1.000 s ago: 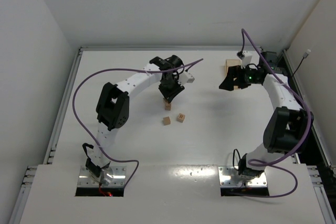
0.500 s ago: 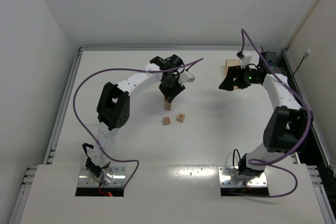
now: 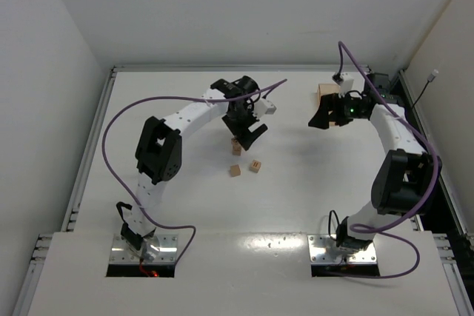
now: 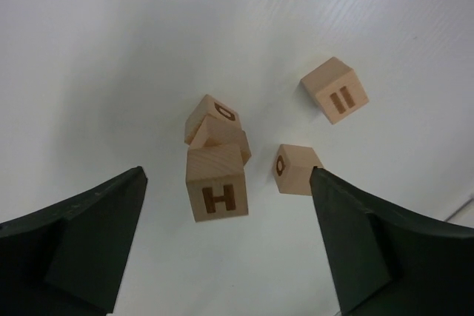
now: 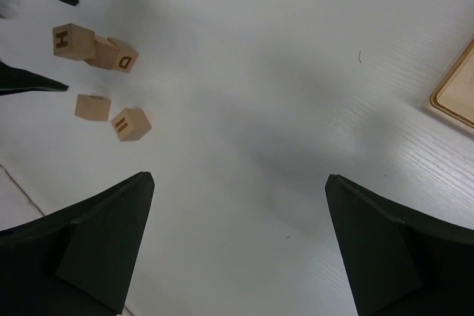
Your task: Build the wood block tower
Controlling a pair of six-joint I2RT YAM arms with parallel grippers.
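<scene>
The tower (image 4: 215, 155) is a one-cube-wide stack of three wood blocks, topped by a cube marked H (image 4: 216, 185). My left gripper (image 4: 226, 175) hangs over it, open, one finger on each side of the H cube and neither touching it. In the top view the tower (image 3: 236, 146) stands mid-table just under the left gripper (image 3: 248, 133). Two loose wood blocks lie beside it, one marked O (image 4: 296, 169) and one with two bars (image 4: 335, 89). My right gripper (image 5: 238, 179) is open and empty, far right of the tower (image 5: 74, 40).
A pale wooden tray (image 3: 324, 94) sits at the back right, behind the right gripper (image 3: 320, 118); its corner (image 5: 459, 94) shows in the right wrist view. The two loose cubes (image 3: 235, 171) (image 3: 254, 166) lie just in front of the tower.
The left gripper's fingers have spread apart and let go of the top cube, which stays on the stack. The right arm has not moved.
</scene>
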